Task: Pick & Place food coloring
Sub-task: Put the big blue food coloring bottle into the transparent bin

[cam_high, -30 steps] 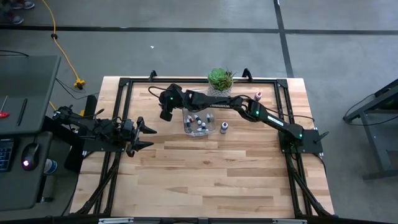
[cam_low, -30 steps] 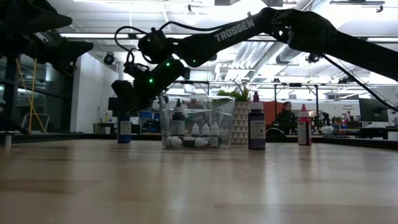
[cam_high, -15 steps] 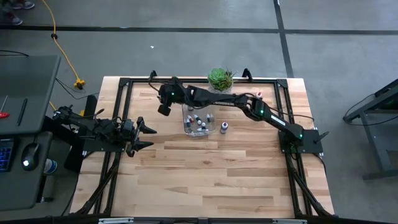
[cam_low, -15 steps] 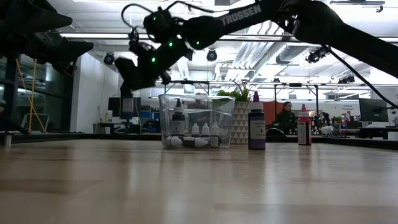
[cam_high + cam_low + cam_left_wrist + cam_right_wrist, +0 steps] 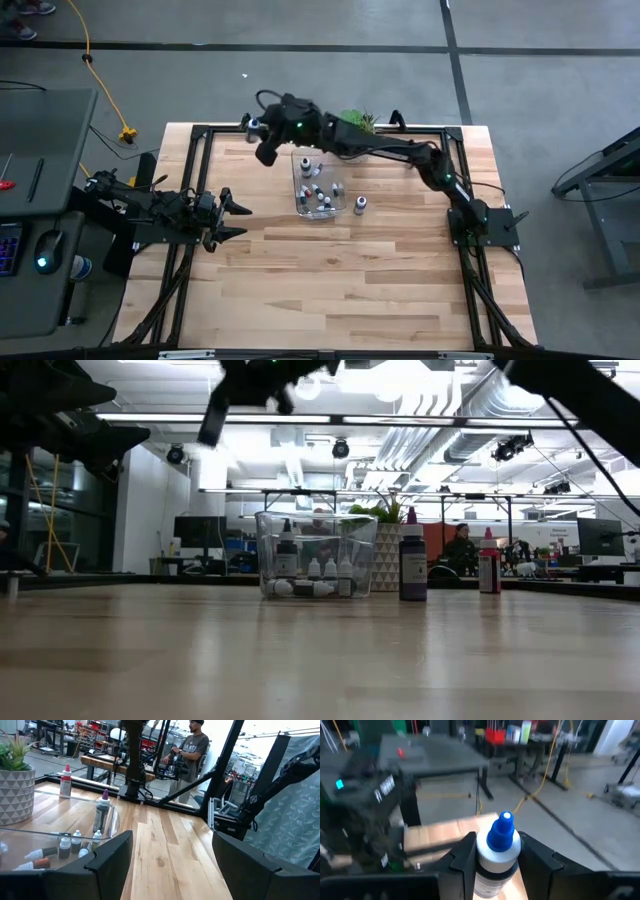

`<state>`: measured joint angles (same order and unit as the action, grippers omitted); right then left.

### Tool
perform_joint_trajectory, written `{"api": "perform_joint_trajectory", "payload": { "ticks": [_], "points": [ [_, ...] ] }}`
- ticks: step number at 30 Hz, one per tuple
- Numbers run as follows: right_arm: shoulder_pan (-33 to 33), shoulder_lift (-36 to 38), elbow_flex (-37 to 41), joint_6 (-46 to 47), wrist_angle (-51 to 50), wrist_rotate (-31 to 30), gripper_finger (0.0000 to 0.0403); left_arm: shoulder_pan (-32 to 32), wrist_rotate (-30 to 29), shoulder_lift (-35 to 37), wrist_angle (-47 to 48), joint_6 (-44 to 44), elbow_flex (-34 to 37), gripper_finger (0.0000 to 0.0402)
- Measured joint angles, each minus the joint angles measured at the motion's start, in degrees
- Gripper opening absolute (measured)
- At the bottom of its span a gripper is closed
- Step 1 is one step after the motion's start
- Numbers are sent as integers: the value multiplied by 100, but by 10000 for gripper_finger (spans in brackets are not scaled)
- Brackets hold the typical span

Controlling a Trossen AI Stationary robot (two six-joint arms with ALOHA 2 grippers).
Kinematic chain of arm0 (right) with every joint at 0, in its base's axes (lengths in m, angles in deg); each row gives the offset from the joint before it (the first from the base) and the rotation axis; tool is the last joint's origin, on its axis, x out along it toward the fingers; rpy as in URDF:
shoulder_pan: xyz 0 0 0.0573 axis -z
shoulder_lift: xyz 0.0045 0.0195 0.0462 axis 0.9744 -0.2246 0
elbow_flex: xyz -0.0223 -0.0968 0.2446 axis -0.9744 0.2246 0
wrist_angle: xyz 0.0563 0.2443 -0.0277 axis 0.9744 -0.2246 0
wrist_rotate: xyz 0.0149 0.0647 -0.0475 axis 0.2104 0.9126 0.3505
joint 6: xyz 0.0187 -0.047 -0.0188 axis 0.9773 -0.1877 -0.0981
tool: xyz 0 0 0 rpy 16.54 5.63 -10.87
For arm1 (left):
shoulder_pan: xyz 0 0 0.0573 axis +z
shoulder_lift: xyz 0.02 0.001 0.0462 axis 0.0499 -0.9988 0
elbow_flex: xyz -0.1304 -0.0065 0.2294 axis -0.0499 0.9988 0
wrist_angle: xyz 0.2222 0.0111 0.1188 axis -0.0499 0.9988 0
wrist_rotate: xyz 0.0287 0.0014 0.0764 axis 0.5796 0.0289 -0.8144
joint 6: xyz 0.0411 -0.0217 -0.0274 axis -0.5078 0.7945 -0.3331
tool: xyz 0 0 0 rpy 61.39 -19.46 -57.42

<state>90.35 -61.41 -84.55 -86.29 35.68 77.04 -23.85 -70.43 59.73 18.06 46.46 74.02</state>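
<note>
My right gripper [image 5: 260, 138] hangs high over the table's far-left part, left of the clear bin [image 5: 300, 205], and is shut on a whitish food coloring bottle with a blue cap [image 5: 501, 836]. In the low view it shows near the top edge [image 5: 214, 422]. Several small bottles [image 5: 320, 192] lie and stand inside the bin. A purple-capped bottle [image 5: 361, 205] stands on the table right of the bin, and a red one [image 5: 488, 570] stands farther right. My left gripper [image 5: 236, 220] waits open at the table's left edge. My right gripper pinches the blue-capped bottle by its whitish body, just below the cap [image 5: 496, 861], one finger [image 5: 464, 854] on each side. The bottle is lifted clear of the table and lies nearly level between the fingers, cap end out past them.
A green succulent in a white patterned pot [image 5: 14, 785] stands at the far edge behind the bin, partly under my right arm. A black frame [image 5: 200, 135] runs around the table. The near half of the tabletop [image 5: 330, 290] is bare wood. People stand in the room beyond.
My right gripper has risen steeply from table height left of the bin and drifted toward the far edge, staying shut on the blue-capped bottle. The bottle stood on the table a second ago and is now lifted well above the bin's rim.
</note>
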Motion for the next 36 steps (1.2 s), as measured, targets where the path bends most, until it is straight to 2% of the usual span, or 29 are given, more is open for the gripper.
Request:
{"api": "perform_joint_trajectory", "payload": {
  "ticks": [6,11,19,27,36],
  "points": [
    [-93,526,0,-6,-252,-32,111,0,0,0,0,0,0,271],
    [-220,925,0,-41,-939,-411,111,-2,2,2,-2,0,0,271],
    [-381,1539,2,43,-3067,-1071,111,-2,2,1,0,0,0,271],
    [-477,1846,17,705,-4964,-1212,111,-2,1,2,0,0,0,271],
    [-526,1855,17,926,-5336,-1148,111,-1,0,0,0,0,0,271]
  ]
}}
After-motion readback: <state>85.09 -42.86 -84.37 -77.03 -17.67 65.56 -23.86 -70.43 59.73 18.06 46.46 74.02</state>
